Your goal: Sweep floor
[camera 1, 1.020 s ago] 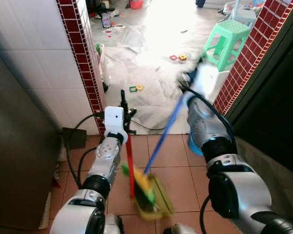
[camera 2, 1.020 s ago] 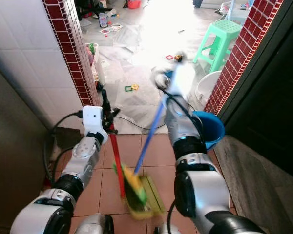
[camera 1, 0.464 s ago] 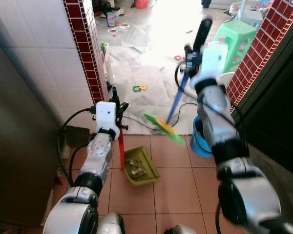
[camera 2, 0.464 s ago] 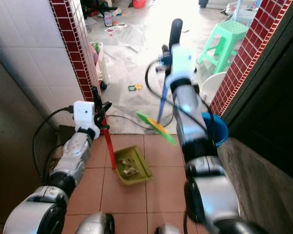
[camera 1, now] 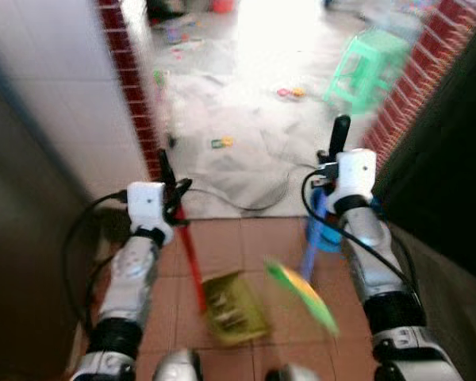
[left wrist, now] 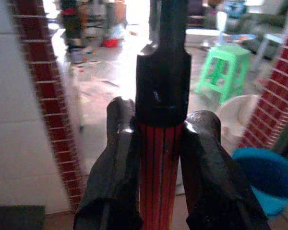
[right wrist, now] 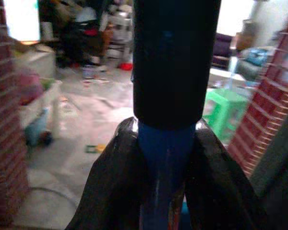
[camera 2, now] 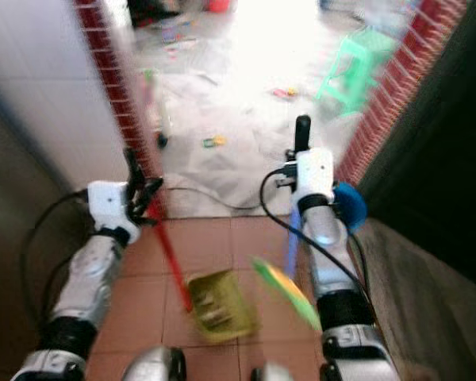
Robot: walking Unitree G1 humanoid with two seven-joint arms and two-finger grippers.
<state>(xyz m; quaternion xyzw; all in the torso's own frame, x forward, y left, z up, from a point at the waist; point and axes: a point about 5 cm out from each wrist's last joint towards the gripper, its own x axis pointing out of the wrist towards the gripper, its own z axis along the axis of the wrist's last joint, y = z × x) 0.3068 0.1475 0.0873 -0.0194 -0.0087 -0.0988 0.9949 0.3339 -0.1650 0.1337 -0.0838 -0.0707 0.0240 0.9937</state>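
Observation:
My left gripper is shut on the red handle of a yellow-green dustpan that rests on the terracotta tiles. The left wrist view has both fingers clamped on that red handle just under its black grip. My right gripper is shut on the blue handle of a broom. The broom's green and yellow head is blurred, low over the tiles just right of the dustpan. In the right wrist view the fingers close around the blue handle.
A blue bucket stands by the right brick pillar, behind my right arm. A red brick pillar rises on the left. Beyond lie a pale grey marble floor with small toys, a cable and a green stool.
My right arm has swung the broom from the edge of the marble floor to low beside the dustpan. The left gripper still holds the dustpan handle. The picture has shifted and blurred.

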